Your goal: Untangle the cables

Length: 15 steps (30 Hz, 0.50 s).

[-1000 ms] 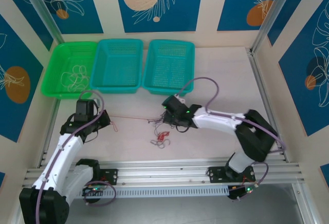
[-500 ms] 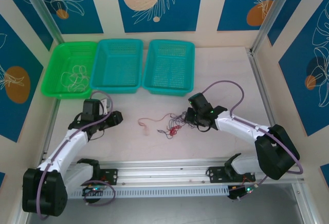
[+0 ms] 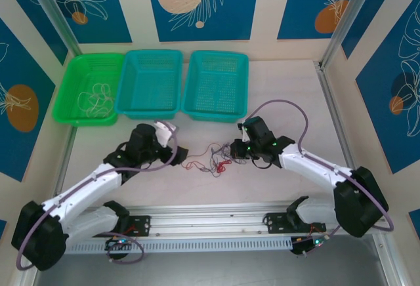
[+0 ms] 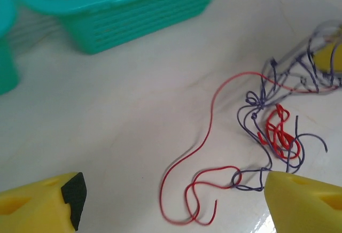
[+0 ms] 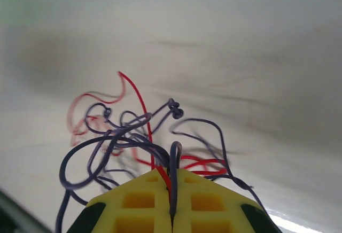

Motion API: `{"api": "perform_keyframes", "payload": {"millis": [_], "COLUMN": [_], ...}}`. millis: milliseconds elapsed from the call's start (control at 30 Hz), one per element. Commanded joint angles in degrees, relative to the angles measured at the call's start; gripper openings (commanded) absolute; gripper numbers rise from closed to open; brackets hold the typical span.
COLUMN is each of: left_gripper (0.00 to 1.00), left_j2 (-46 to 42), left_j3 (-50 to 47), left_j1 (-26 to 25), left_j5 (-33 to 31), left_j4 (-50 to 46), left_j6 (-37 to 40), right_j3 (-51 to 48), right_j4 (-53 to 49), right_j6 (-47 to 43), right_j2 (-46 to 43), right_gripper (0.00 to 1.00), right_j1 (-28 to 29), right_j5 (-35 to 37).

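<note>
The right gripper (image 5: 172, 178) is pressed together on the cables (image 5: 133, 131), with a purple wire (image 5: 174, 155) running straight down into the seam between its yellow pads and a red one tucked in beside it. The left gripper (image 4: 172, 187) hangs spread wide and holds nothing. Its two fingers (image 4: 299, 201) straddle the near end of a long red wire (image 4: 206, 134) that lies loose on the table (image 3: 282, 89). The tangle sits on the table between the two grippers, in front of the teal basket (image 3: 215, 110) and touching none of the baskets. The main risk appears to be that the right gripper holds more than one colour at once, so any pull from that side would likely drag the whole bundle and tighten the small purple knots instead of freeing a single wire. If the left gripper closes where it is, it could catch the purple loop crossing the red end as well, or miss the thin wire and let it slip out. The right wrist view makes the pinch plain, which the overhead view cannot resolve. There the tangle reads as a small scribble. The left wrist view lays out the route of the loose red wire and the bright red clump inside the purple loops. The overhead view adds the layout, with whitish wires already lying in the green basket (image 3: 85, 120) at far left.
</note>
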Motion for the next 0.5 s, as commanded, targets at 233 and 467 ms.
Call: {"api": "perform_keyframes", "payload": {"millis": [233, 467], "left_gripper": [0.89, 0.89], "left_j2": [8.87, 16.94], "left_j3": [-2.17, 1.07], "left_j1": [-2.71, -3.94], "left_j5": [6.92, 17.88], "left_j4": [17.67, 21.88], "left_j6": [11.67, 9.29], "right_j3": [-0.3, 0.05], "right_j4": [2.44, 3.05], "right_j6": [-9.34, -8.83], "right_j2": [-12.09, -11.97], "right_gripper": [0.0, 0.0], "right_j1": [-2.3, -2.7], "right_j5": [-11.15, -13.03]}}
